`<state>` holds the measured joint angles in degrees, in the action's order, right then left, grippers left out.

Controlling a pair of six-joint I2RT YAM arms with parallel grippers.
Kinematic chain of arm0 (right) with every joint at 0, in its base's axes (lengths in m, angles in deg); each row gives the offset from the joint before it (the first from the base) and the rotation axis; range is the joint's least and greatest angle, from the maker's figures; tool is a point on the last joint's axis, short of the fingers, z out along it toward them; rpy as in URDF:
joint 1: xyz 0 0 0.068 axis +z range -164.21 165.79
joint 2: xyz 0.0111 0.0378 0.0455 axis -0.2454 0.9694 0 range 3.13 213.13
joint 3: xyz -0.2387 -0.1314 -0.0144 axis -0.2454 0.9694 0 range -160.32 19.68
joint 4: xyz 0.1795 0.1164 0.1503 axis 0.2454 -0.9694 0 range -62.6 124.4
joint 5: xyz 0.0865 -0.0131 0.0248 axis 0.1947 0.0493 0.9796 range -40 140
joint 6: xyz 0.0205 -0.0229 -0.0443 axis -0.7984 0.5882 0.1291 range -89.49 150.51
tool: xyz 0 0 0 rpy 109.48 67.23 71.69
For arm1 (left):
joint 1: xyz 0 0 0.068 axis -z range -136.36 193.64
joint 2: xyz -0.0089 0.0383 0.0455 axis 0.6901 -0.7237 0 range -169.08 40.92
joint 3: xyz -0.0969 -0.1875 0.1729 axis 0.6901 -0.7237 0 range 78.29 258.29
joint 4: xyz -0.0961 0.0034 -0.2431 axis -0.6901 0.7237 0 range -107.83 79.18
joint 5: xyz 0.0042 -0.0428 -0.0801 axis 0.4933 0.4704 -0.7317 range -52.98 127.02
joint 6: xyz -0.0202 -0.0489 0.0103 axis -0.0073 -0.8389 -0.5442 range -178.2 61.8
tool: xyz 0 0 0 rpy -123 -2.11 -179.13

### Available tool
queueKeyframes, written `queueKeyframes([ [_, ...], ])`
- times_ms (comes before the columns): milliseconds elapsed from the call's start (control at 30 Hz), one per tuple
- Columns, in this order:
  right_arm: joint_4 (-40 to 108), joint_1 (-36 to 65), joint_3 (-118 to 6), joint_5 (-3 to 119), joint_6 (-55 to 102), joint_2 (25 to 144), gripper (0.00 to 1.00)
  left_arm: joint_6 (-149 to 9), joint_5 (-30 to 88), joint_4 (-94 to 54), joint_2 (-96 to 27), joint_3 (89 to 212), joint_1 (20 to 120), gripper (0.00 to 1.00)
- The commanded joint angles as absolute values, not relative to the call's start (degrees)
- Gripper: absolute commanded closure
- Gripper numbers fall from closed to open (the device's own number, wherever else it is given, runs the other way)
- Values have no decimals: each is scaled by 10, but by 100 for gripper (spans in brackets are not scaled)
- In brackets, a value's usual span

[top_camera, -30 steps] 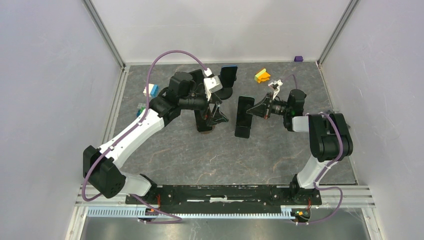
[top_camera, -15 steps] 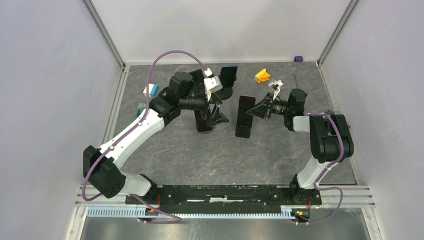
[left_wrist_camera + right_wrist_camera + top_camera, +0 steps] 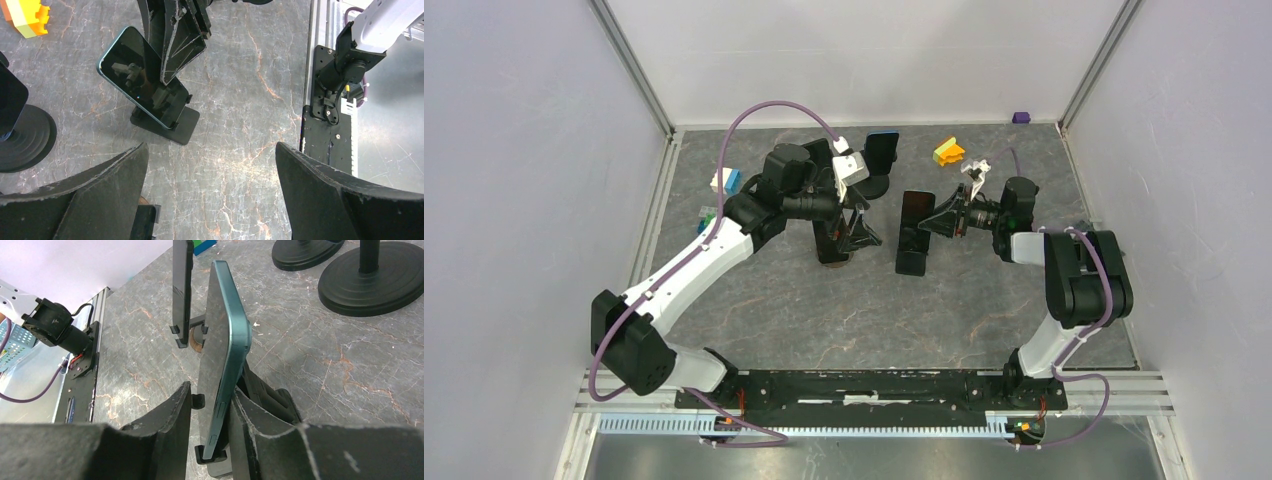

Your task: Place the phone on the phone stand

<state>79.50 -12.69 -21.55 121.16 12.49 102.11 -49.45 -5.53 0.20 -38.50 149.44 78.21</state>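
The phone stood leaning back on the phone stand, just right of centre in the overhead view, its lower edge caught in the stand's small front lips on the grey marbled tabletop.

It looked like a stiff slab with a glossy glass face and a smooth teal frame, so probably slick under hard pads, fairly dense for its thickness, and easy to crack if tipped or dropped. The safest hold seemed to be across its two flat faces about halfway up, with pads flat and clear of the corners. The light stand could slide if pushed.

The right gripper straddled the phone at that height, fingers parted with a sliver of daylight on the back side. The pad on the screen side lay so close that contact could not be ruled out. The left gripper hung spread wide and empty, left of the stand in the overhead view.

Compared with a second earlier, the right fingers had gone from pinched on the phone to loosened around it. The phone rested on the stand by itself, barely shifted, and the left arm had not moved.
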Motion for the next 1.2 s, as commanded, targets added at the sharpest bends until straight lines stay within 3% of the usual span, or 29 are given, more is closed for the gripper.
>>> queueKeyframes([
  [0, 800, -135, -213, 1200, 144, 999, 63, -513, -73, -19, -386, 1497, 783, 0],
  [667, 784, -138, -212, 1197, 151, 979, 57, -512, -81, -19, -387, 1492, 783, 0],
  [1167, 613, -138, -251, 1176, 284, 951, 56, -513, -85, -18, -386, 1491, 783, 0],
])
